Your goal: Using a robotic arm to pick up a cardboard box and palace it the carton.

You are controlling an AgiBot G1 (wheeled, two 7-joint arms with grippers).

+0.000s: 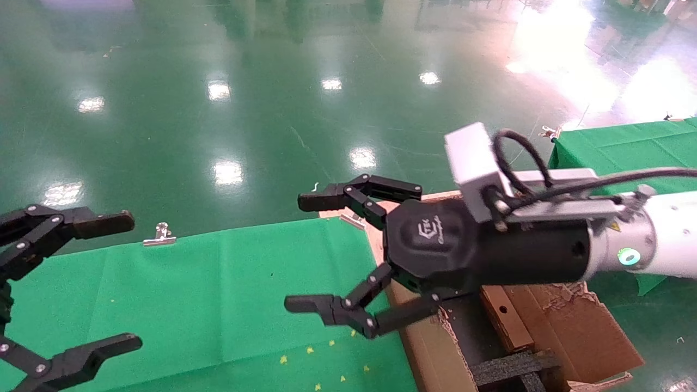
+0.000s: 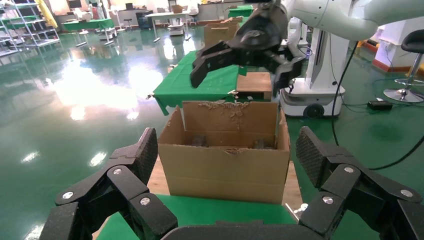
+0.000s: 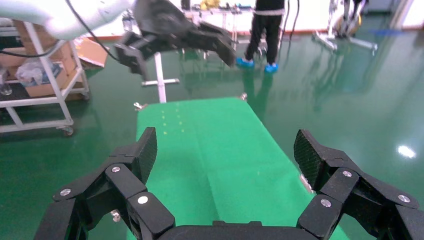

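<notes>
My right gripper (image 1: 307, 253) (image 3: 225, 152), on the white robotic arm (image 1: 667, 234), hangs open and empty over the left edge of the carton (image 1: 430, 348), fingers pointing left across the green table. The carton (image 2: 225, 165) has ragged flaps and black foam (image 1: 512, 367) inside. The cardboard box (image 1: 506, 318), small and brown with a round hole, lies at the carton's right side beside a torn flap (image 1: 577, 332), below the arm's wrist. I cannot tell whether it rests inside or on the flap. My left gripper (image 1: 126, 281) (image 2: 227, 155) stands open and empty at the table's left.
A green cloth covers the table (image 1: 218, 283), held by a metal clip (image 1: 159, 235) at its far edge. A second green table (image 1: 615, 147) stands at the far right. A person (image 3: 265, 30) and a cart (image 3: 40, 75) stand on the glossy floor beyond.
</notes>
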